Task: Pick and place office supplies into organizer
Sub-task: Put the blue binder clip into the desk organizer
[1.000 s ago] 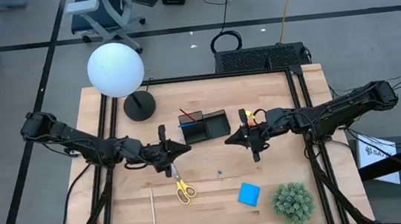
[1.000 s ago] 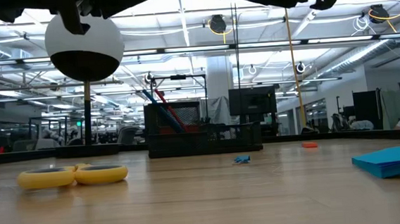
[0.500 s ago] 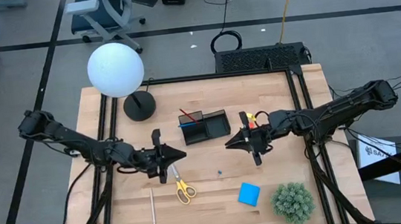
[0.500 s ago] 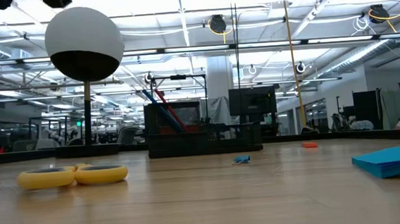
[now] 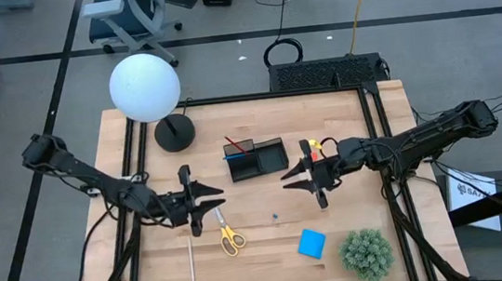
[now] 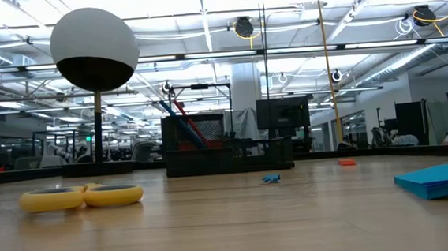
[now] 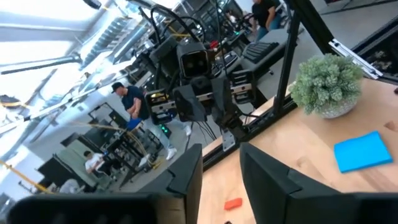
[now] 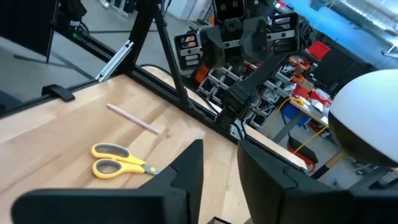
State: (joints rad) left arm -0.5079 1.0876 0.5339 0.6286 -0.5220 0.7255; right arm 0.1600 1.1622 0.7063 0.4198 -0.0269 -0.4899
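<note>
Toward the tabletop's left edge a pale pencil (image 5: 191,259) lies loose. The left gripper (image 5: 204,204), jaws apart and empty, hovers high above the table. Mid-table, nearer the far edge, the organizer (image 5: 258,158) already holds pens. The right gripper (image 5: 305,181) waits beside it, jaws apart. The blue notepad (image 5: 311,243) sits near the front edge. Flat scissors could skid if pinched off-centre. The organizer's compartment count is unclear.
</note>
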